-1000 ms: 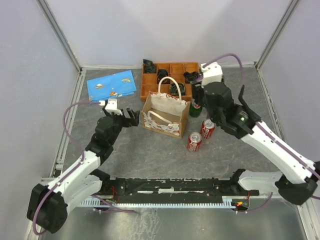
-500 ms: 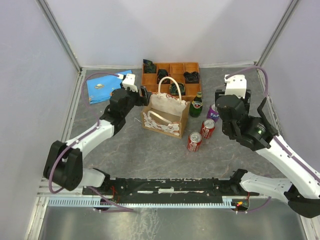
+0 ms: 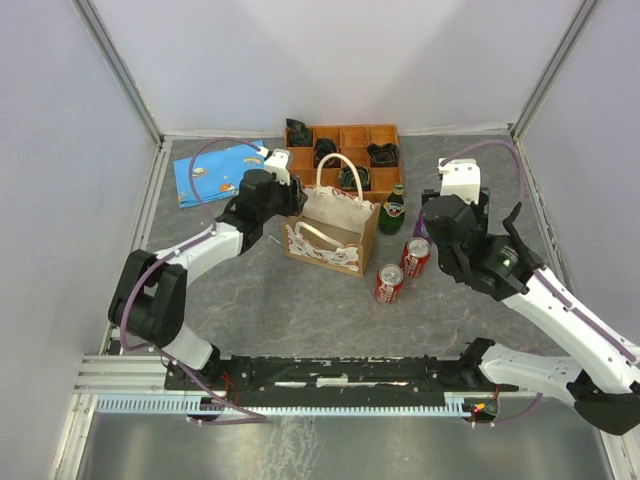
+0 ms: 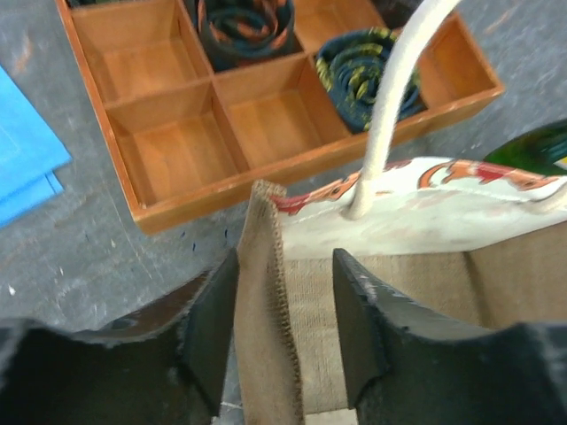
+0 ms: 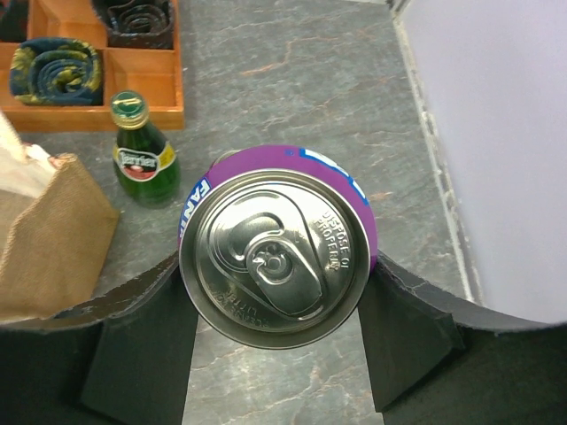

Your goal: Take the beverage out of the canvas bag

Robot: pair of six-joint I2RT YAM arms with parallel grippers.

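Observation:
The cream canvas bag (image 3: 330, 232) stands upright mid-table with its back white handle (image 4: 394, 97) up and its front one folded down. My left gripper (image 3: 293, 200) is at the bag's back left corner. Its jaws stand open astride the bag's side wall (image 4: 261, 301): the left finger (image 4: 213, 328) lies against the wall, and the right one is inside the bag with a gap. To the right of the bag, my right gripper (image 3: 425, 228) is shut on a purple beverage can (image 5: 276, 257), seen from above in the right wrist view. The can is lifted off the table.
Two red cans (image 3: 415, 257) (image 3: 389, 283) stand in front of the bag's right corner, and a green bottle (image 3: 392, 210) stands beside it. The orange compartment tray (image 3: 340, 131) with rolled fabrics is behind the bag. A blue booklet (image 3: 212, 172) lies at back left.
My left arm swung from the bag's left to its back left corner, and its jaws narrowed around the side wall. My right arm carried the purple can rightward, away from the bag.

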